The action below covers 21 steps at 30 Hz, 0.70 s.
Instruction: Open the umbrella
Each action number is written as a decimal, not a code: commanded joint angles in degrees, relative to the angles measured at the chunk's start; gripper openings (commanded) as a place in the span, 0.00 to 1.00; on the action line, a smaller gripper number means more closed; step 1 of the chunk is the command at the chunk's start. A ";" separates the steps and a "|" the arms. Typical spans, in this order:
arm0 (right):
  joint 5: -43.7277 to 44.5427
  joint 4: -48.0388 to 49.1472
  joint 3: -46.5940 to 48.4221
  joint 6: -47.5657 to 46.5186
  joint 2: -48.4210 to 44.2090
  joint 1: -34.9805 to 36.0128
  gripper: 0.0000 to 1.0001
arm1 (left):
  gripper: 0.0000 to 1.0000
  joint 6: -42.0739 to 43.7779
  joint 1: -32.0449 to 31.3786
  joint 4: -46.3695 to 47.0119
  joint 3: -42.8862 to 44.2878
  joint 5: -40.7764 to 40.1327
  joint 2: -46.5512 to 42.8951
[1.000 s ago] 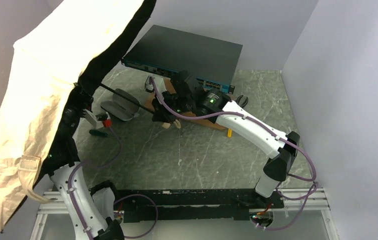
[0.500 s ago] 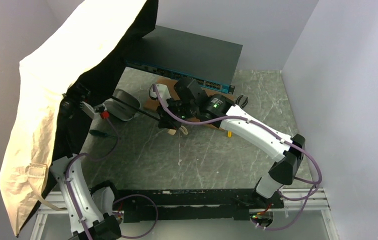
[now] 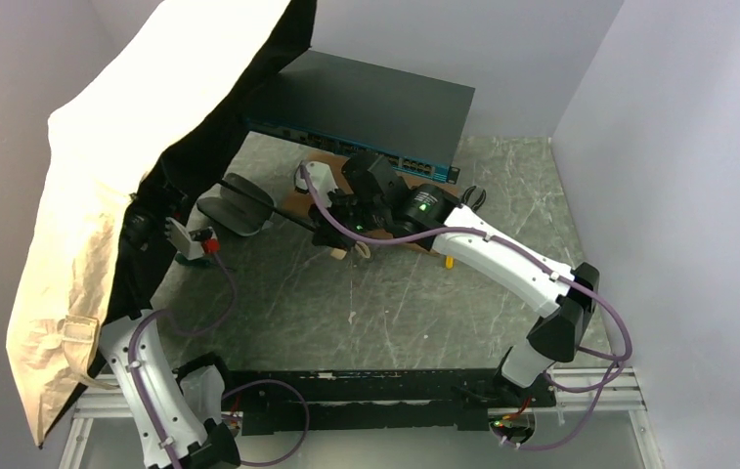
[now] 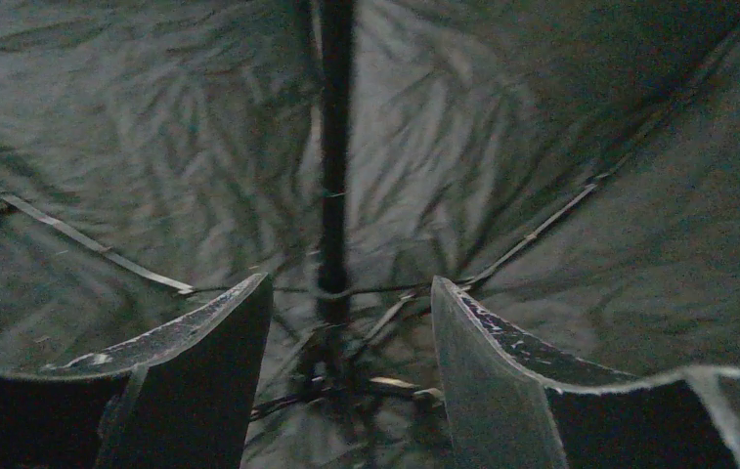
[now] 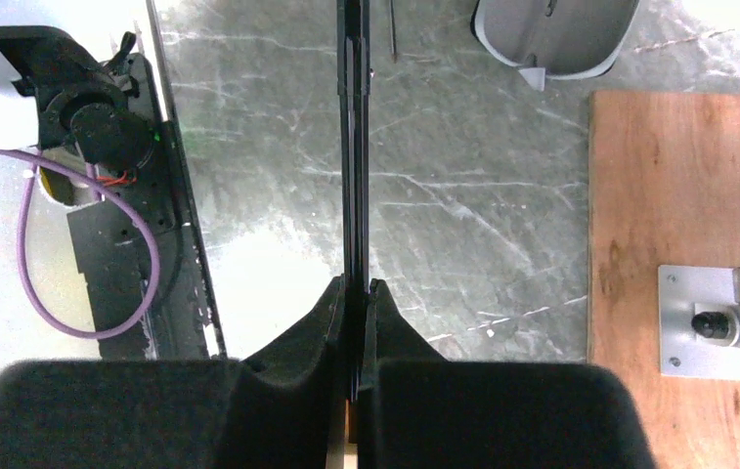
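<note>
The right arm (image 3: 502,259) reaches out well above the table (image 3: 346,303) with its jaws closed tight on the thin black shaft (image 5: 353,147), pinning that end, presumably so the far end can be worked against a fixed hold. The umbrella (image 3: 121,147) stands on its side at the left edge of the table, its canopy rearing above the left arm (image 3: 146,381) and leaning over the corner of the network switch (image 3: 375,103). The left arm reaches up inside the canopy. Its jaws stand open on either side of the shaft, close to where the ribs (image 4: 532,234) meet it, and hold nothing. That placing suits pushing the sliding collar along the shaft, though the dim wrist view does not show whether they touch it.

Outside, the canopy is wrinkled tan cloth. Its underside (image 4: 542,117) is black and creased, not drum-tight, so I judge it spread but perhaps not locked. The grey oval case (image 5: 556,39) lies on the table beside the shaft, apart from both arms
</note>
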 commanded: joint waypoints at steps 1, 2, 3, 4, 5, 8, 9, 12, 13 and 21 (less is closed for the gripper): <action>-1.26 10.46 1.35 -1.39 -5.76 0.11 0.00 | 0.65 4.98 0.38 -8.96 2.67 -2.21 1.61; -1.67 10.44 1.16 -1.44 -5.91 0.13 0.00 | 0.65 5.06 0.33 -7.73 2.25 -3.21 1.85; -2.03 10.33 1.02 -1.56 -6.11 0.12 0.00 | 0.65 5.22 0.34 -5.75 1.51 -3.91 1.88; -2.26 10.16 0.85 -1.78 -6.27 0.09 0.00 | 0.65 4.47 0.33 -2.93 0.66 -4.64 1.72; -2.49 9.98 0.69 -1.90 -6.31 0.11 0.00 | 0.65 3.93 0.32 -0.46 -0.32 -4.91 1.60; -2.83 9.52 0.29 -2.42 -6.29 0.09 0.00 | 0.63 3.40 0.27 4.55 -2.00 -6.01 1.29; -3.03 9.44 0.08 -2.52 -6.38 0.15 0.00 | 0.63 3.14 0.22 5.59 -2.17 -6.18 1.33; -3.60 9.19 -0.12 -2.44 -6.27 0.19 0.00 | 0.62 1.20 0.35 8.70 -1.90 -6.13 1.64; -3.79 9.00 -0.03 -2.16 -6.07 0.13 0.00 | 0.61 0.17 0.34 9.26 -1.49 -5.46 1.63; -4.29 9.00 1.46 0.07 -4.57 0.10 0.00 | 0.61 5.45 0.32 -5.63 3.38 5.58 -0.10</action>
